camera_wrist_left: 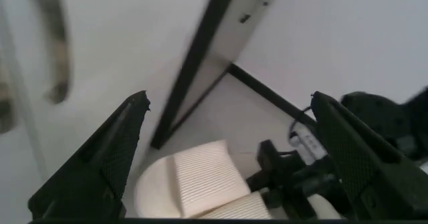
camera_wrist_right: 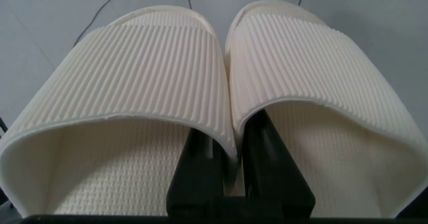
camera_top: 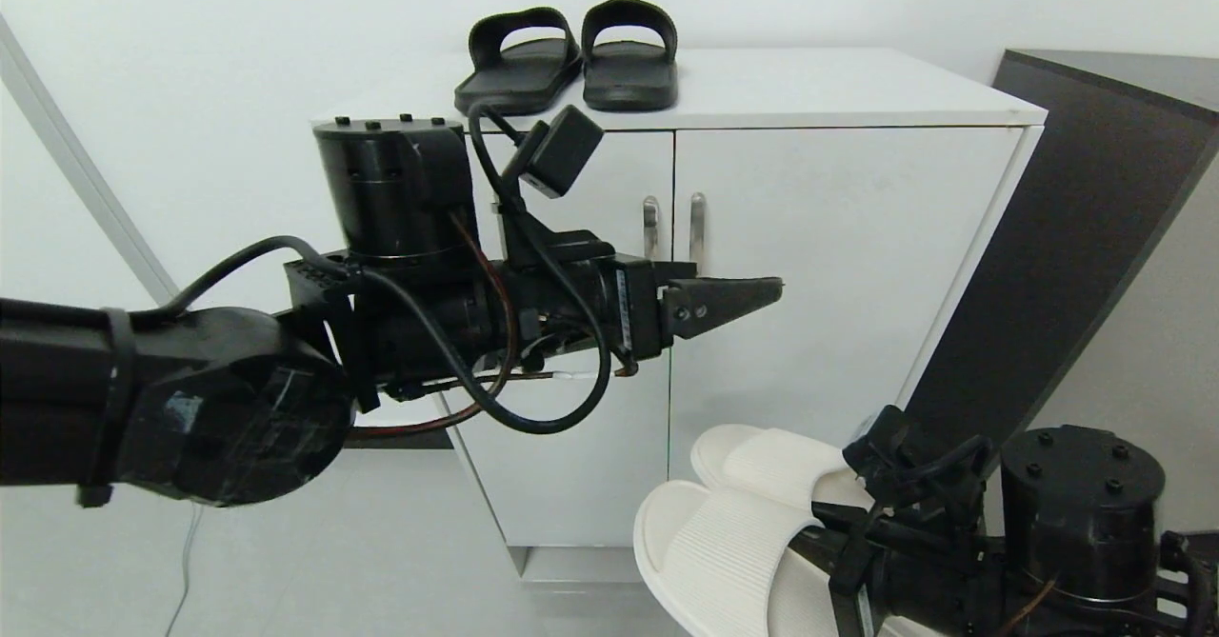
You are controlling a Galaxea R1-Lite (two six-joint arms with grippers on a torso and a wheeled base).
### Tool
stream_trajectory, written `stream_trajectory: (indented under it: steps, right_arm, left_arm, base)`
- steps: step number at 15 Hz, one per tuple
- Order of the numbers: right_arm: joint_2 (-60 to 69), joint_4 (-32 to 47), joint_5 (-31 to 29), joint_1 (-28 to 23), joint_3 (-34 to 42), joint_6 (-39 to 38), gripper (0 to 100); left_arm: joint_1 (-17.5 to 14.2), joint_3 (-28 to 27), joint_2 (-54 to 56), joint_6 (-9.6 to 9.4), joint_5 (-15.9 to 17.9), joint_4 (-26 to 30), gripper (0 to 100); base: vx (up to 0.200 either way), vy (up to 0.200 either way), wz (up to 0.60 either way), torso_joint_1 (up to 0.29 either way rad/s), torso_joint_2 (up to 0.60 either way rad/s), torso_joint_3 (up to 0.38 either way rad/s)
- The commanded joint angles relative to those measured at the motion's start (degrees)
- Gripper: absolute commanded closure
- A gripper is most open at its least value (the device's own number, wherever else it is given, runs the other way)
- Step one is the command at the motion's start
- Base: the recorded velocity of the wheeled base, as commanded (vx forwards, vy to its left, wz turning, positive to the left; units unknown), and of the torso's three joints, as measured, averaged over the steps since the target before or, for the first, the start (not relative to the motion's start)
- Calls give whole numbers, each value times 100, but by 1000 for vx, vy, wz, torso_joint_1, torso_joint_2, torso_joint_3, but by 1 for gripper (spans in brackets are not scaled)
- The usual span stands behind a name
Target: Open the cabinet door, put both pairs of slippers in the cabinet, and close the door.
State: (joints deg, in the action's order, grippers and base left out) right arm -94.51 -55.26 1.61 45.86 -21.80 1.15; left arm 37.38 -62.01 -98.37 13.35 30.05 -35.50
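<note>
White slippers [camera_top: 726,544] two, black slippers [camera_top: 624,70] two atop cabinet [camera_top: 838,237]

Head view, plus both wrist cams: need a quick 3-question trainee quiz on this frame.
1. True or false: both cabinet doors are shut.
2. Where do the black slippers sit? A) on the cabinet top B) inside the cabinet C) on the floor
3. Fill in the colour: the held pair in the right gripper is ____.

Key: 1 true; 2 A; 3 white.
</note>
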Motion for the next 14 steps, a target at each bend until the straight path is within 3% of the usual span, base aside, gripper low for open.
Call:
stream_trajectory:
  steps: [1, 3, 7, 9, 14]
  right_arm:
    - [-32, -2, 15, 2, 18, 0, 100]
    - [-94, -2, 15, 2, 9, 0, 100]
    - [-111, -2, 15, -7, 18, -9, 100]
    - [-120, -2, 6, -7, 18, -9, 100]
    - [-120, -2, 6, -7, 18, 0, 100]
  left_arm:
    - [-99, -294, -324, 89, 168, 17, 0]
    - [-108, -531, -464, 212, 185, 43, 0]
    - [-257, -698, -587, 212, -43, 87, 0]
    - [-257, -812, -693, 203, -395, 113, 0]
    - [-336, -1278, -1141, 194, -817, 122, 0]
  base:
    - [0, 0, 0, 0, 0, 0]
    - [0, 0, 0, 0, 0, 0]
    - [0, 0, 0, 0, 0, 0]
    - [0, 0, 0, 0, 0, 0]
    - [0, 0, 0, 0, 0, 0]
